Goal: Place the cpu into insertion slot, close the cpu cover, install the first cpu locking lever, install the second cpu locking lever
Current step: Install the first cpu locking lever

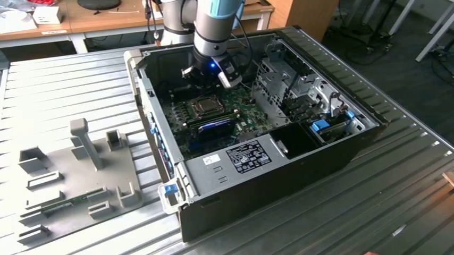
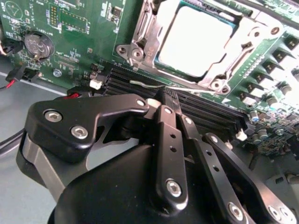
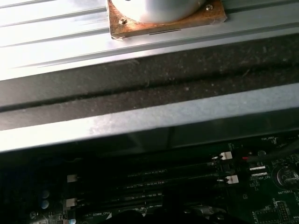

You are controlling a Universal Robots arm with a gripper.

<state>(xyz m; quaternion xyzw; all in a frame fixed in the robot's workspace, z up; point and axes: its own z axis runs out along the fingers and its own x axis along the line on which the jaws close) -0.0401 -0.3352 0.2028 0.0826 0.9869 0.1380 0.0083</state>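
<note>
2 steps look done: the cpu [image 2: 194, 39] sits under the lowered cpu cover [image 2: 219, 80]. My gripper [image 2: 161, 100], pinched closed, is at an unlatched locking lever [image 2: 142, 83].

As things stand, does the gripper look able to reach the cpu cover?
Probably yes: the gripper hovers close beside the cpu cover inside the open case; only low memory slots lie between.

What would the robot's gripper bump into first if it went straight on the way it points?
Probably the thin silvery lever, which lies just ahead of the gripper in the second wrist view, over the long black memory slots. Depth is hard to judge, so it might touch the slots first.
</note>
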